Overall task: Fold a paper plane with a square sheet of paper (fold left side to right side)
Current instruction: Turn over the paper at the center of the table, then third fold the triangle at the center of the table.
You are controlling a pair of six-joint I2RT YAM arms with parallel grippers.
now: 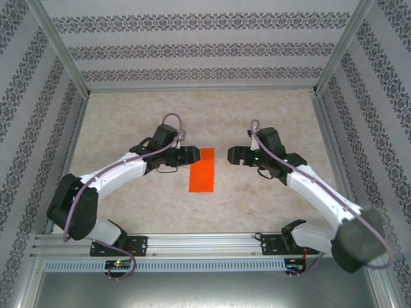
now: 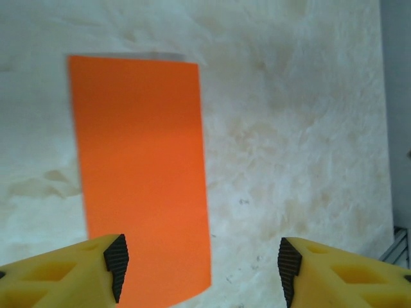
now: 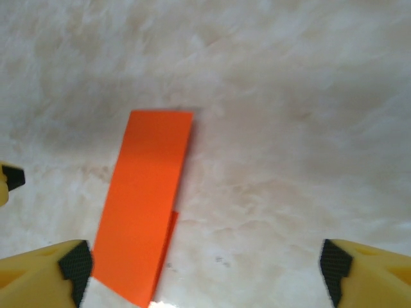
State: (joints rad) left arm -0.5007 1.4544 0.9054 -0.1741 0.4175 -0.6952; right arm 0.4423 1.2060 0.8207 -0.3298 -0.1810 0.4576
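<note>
i count one square sheet of paper (image 1: 201,169) and two grippers. the sheet lies flat as a narrow orange rectangle near the middle of the table (image 1: 128,115), its long side running away from the bases, between the two grippers and closer to the left one. the left gripper (image 2: 202,266) sits at the sheet's far left edge with its jaws apart and nothing between them. the right gripper (image 3: 205,273) stands just right of the sheet, clear of it, jaws very wide and gripping nothing. the tabletop is a mottled cream, marble-like surface. around it are walls (image 1: 192,51) papered in bands of dark ornament, with bare metal posts (image 1: 59,48) at the corners and a metal rail (image 1: 205,242) along the near edge. in the left wrist view the sheet's near end is cut off and partly behind one of the black pads (image 2: 117,263), and i can't tell whether that pad touches the paper. in the right wrist view a sliver of a lower layer peeks out along the sheet's right edge. a small yellow and black bit at the left border may be the other gripper's fingertip.
</note>
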